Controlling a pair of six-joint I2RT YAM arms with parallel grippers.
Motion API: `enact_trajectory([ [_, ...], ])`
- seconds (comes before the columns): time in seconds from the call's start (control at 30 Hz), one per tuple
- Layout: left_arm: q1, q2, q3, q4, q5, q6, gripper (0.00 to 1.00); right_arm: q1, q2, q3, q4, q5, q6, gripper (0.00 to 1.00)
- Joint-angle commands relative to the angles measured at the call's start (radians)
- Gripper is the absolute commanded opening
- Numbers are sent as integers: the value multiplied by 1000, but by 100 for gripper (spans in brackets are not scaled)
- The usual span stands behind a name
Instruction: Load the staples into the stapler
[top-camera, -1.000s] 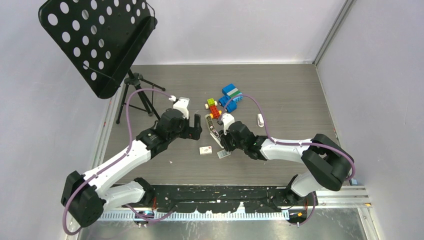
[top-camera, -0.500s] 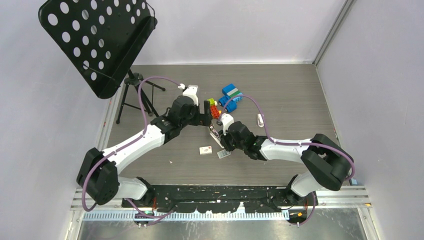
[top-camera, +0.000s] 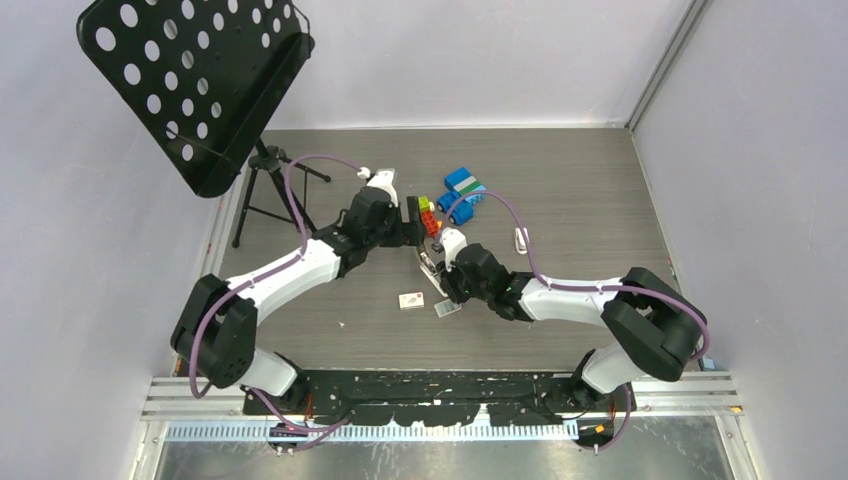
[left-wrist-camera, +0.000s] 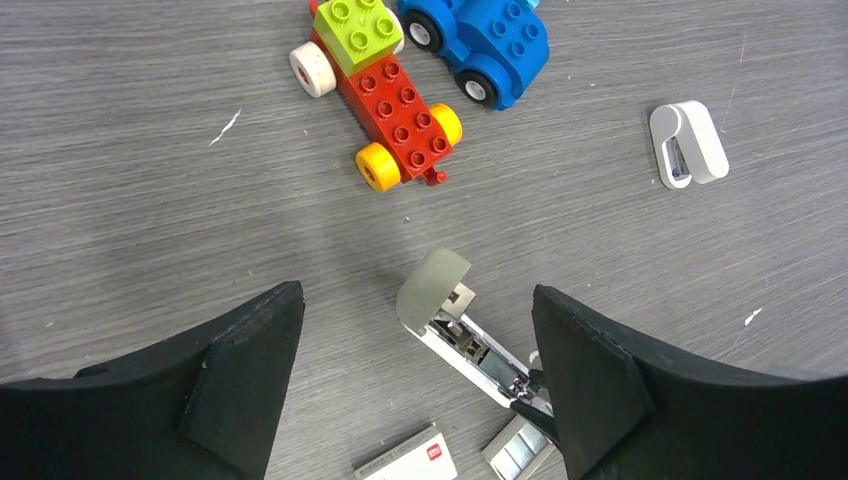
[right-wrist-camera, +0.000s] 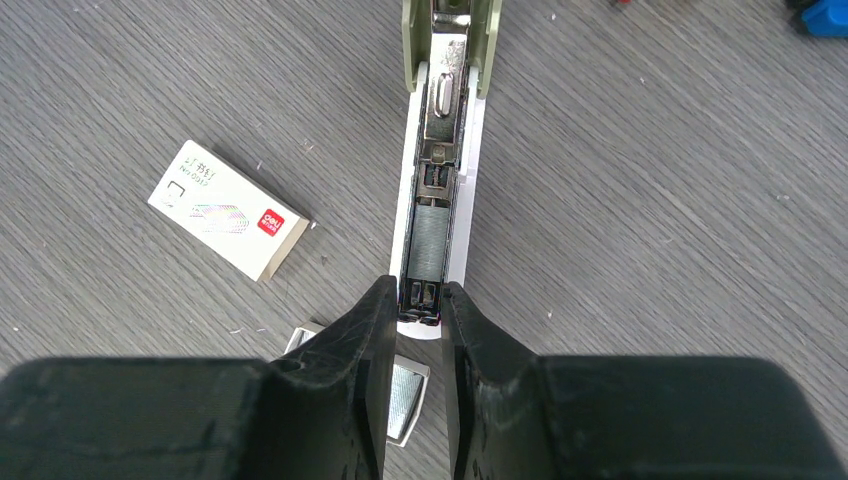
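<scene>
The stapler (right-wrist-camera: 437, 120) lies open on the table, its grey-beige top flipped up at the far end. It also shows in the top view (top-camera: 429, 266) and the left wrist view (left-wrist-camera: 470, 340). A grey strip of staples (right-wrist-camera: 430, 235) sits in its metal channel. My right gripper (right-wrist-camera: 418, 290) is shut on the near end of that channel, also seen from the top (top-camera: 447, 290). My left gripper (left-wrist-camera: 417, 293) is wide open and empty, held above the stapler's far end (top-camera: 412, 222).
A small open tray of silvery strips (right-wrist-camera: 405, 395) lies under my right fingers. A whitish box with a pinkish label (right-wrist-camera: 228, 210) lies left of it. A red-green toy car (left-wrist-camera: 375, 85), a blue toy car (left-wrist-camera: 480, 40) and a white claw piece (left-wrist-camera: 685, 143) lie beyond. A music stand (top-camera: 190, 80) stands far left.
My left arm has reached further away and to the right, ending over the stapler's far end. My right gripper has stayed on the stapler.
</scene>
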Motion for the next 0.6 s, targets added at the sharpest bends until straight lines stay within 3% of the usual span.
enact_trajectory([
  [0.0,13,27,41,81,33,-41,85,11,1,6,33,0,-17,26],
  [0.2,22,84,65,103,64,-54,73,12,2,4,32,3,-20,24],
  [0.43,23,80,47,95,127,-58,43,12,-3,2,36,3,-21,23],
  [0.57,21,54,23,84,166,-53,34,12,-3,1,40,2,-21,23],
])
